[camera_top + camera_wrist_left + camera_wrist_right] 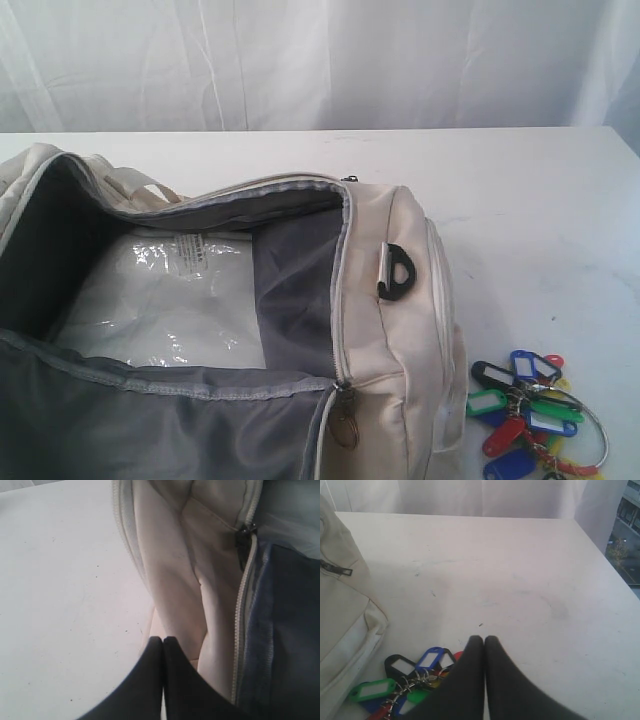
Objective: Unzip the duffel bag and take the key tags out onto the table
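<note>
Duffel bag (400, 310) sits on the bench (520, 190) with its main zip open wide. Grey lining (290, 290) and a clear plastic sheet (170, 300) show inside, and we see no tags in there. The metal zip pull (346, 425) hangs at the end of the opening, and a black D-ring (400, 272) sits on the end panel.

Key tags (525, 415) lie out on the bench, just beside the bag's end panel, on the right of the exterior view. We can't tell whether the nearest green tag touches the fabric. The bunch is a loose fan with no clear long axis: the tags spread toward the bag, and the wire ring (595, 440) loops out on the side away from it.

Right pincer (484, 639): fingers pressed together, nothing between them. It hangs over bare bench, and the tags lie just beside the tips on the bag side. Neither arm shows in the exterior view.

Left pincer (163, 640): nearly shut, most likely on something thin. It is at the bag's cream outer side, near a zip edge. We can't tell if it touches the cloth.

Our read is that both steps look done, with the bag unzipped and the tags out. If the bunch needs any nudge or regrasp, the right arm is clearly nearer, as the left has the bag between it and the tags. The right pincer would have to spread first and come in toward the bag, and the ring looks like the easiest part to catch.
</note>
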